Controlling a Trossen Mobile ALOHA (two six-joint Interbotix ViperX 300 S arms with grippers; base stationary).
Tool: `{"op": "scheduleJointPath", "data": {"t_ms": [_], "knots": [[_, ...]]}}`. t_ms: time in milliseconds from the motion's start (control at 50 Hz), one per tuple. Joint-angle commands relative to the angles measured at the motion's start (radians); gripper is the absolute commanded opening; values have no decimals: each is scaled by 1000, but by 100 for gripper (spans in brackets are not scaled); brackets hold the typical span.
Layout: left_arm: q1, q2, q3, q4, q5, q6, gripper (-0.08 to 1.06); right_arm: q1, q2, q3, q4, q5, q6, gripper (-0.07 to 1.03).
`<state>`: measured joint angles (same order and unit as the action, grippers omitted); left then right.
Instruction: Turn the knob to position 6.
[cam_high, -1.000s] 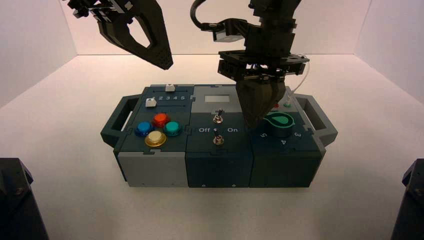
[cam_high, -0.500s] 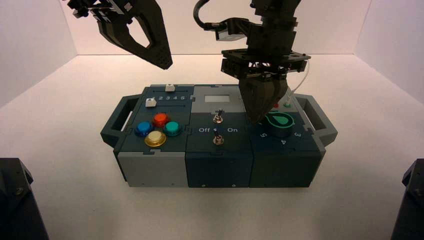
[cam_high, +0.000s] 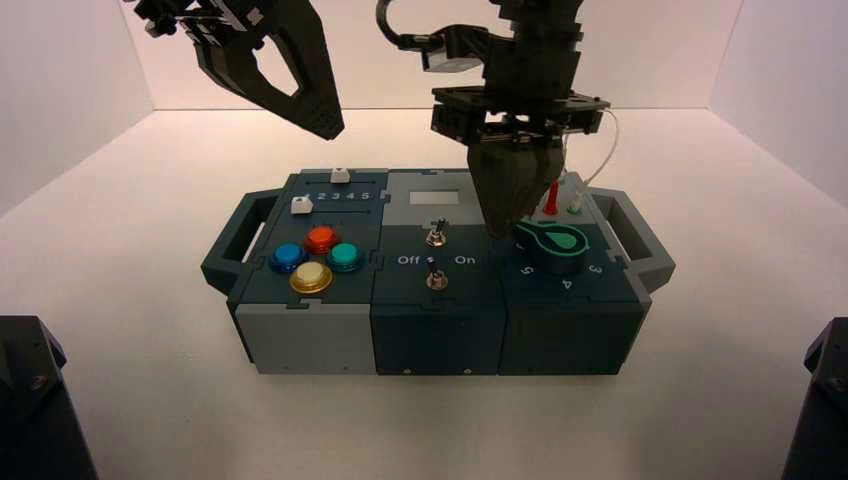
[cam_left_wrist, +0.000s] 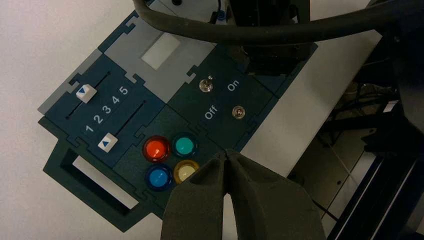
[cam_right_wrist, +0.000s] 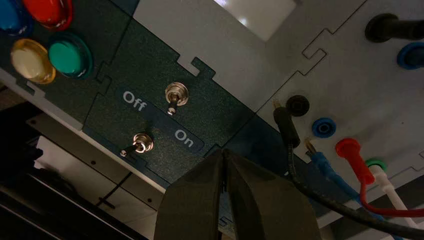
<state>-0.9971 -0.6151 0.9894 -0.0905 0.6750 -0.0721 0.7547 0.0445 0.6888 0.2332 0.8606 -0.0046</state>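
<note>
- Near the box's (cam_high: 437, 330) front right, the green knob (cam_high: 558, 247) is set beside the toggle switches (cam_high: 437, 258).
- Just beside it, the right gripper (cam_high: 500, 232) is held, tips pressed together; whether the knob is touched cannot be told.
- Up on the left, the left gripper (cam_high: 331, 134) is held, its tips also pressed together.

Knob (cam_high: 558, 247) green — push buttons (cam_left_wrist: 156, 148) red, blue, teal, yellow.
</note>
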Motion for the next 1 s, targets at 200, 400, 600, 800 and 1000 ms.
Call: {"op": "scheduleJointPath", "data": {"t_ms": [200, 400, 600, 800, 1000], "knots": [[2, -6, -8, 14, -3, 2, -3, 3, -66, 0, 2, 40, 35, -2], [6, -6, -8, 20, -3, 2, -3, 2, -117, 26, 2, 51, 46, -2], [43, -9, -8, 32, 9, 2, -3, 3, -153, 67, 0, 66, 49, -2], [104, -29, -5, 61, 38, 0, -3, 2, -186, 87, -41, 74, 46, -2], [126, -81, 3, 71, 72, -14, -3, 3, -198, 89, -51, 61, 46, -2]]}}
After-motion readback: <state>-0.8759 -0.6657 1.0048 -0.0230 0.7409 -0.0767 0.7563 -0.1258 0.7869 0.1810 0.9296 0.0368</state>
